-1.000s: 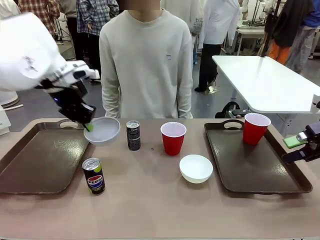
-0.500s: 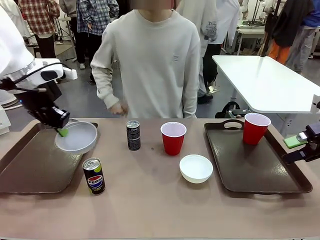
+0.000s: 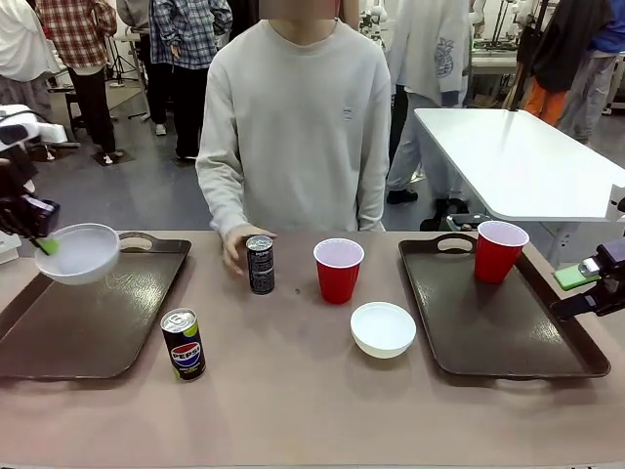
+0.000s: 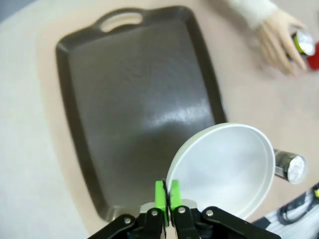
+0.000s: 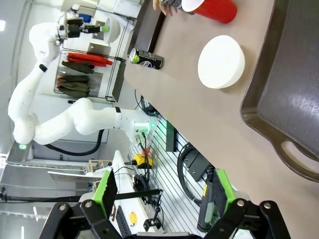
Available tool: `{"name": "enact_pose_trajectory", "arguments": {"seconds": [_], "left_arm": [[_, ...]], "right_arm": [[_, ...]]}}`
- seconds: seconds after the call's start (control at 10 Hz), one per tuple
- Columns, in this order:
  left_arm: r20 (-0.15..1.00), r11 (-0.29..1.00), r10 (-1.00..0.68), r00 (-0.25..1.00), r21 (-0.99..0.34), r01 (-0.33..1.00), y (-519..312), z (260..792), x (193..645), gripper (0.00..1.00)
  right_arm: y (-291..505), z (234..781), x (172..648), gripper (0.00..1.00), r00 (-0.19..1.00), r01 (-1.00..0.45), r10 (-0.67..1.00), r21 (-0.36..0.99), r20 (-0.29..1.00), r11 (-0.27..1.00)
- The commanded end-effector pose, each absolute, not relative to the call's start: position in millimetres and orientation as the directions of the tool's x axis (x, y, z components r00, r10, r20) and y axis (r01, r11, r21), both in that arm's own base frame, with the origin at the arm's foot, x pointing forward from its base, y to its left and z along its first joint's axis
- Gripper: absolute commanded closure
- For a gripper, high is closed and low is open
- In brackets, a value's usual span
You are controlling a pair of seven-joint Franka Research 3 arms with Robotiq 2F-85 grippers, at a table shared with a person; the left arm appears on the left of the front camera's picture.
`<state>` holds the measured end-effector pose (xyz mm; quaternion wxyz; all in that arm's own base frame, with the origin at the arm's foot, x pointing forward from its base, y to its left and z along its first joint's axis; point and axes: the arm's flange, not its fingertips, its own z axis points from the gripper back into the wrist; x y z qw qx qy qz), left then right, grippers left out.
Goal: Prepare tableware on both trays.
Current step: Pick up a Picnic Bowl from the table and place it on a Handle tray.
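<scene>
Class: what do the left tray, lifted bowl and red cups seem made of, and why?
The left tray looks like dark brown semi-gloss plastic: soft glare, moulded handle. The lifted bowl is white, matte, probably plastic: thin rim. The red cups seem thin glossy plastic, white inside.

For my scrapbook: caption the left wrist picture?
Left pincer holds a small round white bowl above a dark brown plastic tray.

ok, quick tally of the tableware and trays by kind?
Bowls: 2, held bowl, table bowl
Red cups: 2, middle cup, tray cup
Cans: 2, black can, Pepsi can
Trays: 2, left tray, right tray
Total: 8
</scene>
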<state>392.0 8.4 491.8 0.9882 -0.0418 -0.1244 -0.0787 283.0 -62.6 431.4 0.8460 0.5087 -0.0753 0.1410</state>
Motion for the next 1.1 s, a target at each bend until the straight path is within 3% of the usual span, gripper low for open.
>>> {"name": "enact_pose_trajectory", "arguments": {"seconds": [0.0, 0.1, 0.6, 0.8, 0.9, 1.0], "left_arm": [[0.248, 0.99, -0.114, 0.962, -0.047, 0.129, 23.2, 485.0, 417.6, 1.0], [0.252, 0.984, -0.145, 0.957, -0.063, 0.166, 8.4, 491.8, 392.0, 1.0], [0.196, 0.984, -0.131, 0.972, -0.09, 0.151, 31.1, 461.8, 403.1, 0.96], [0.097, 0.951, -0.269, 0.958, -0.133, 0.281, 26.3, 466.9, 347.6, 0.96], [0.014, 0.909, -0.408, 0.913, -0.081, 0.408, 22.3, 476.1, 299.5, 0.96], [-0.012, 0.895, -0.444, 0.896, -0.048, 0.443, 22.5, 477.7, 281.9, 0.96]], "right_arm": [[-62.0, 432.9, 285.6, 0.0, 0.944, -0.329, 0.152, 0.849, 0.292, 0.414], [-62.0, 432.9, 285.6, 0.0, 0.944, -0.329, 0.152, 0.849, 0.292, 0.414], [-62.0, 432.9, 285.6, 0.0, 0.944, -0.329, 0.152, 0.849, 0.292, 0.414], [-62.0, 432.9, 285.6, 0.0, 0.944, -0.329, 0.152, 0.849, 0.292, 0.414], [-62.0, 432.9, 285.6, 0.0, 0.944, -0.329, 0.152, 0.849, 0.292, 0.414], [-62.0, 432.9, 285.6, 0.0, 0.944, -0.329, 0.152, 0.849, 0.292, 0.414]]}}
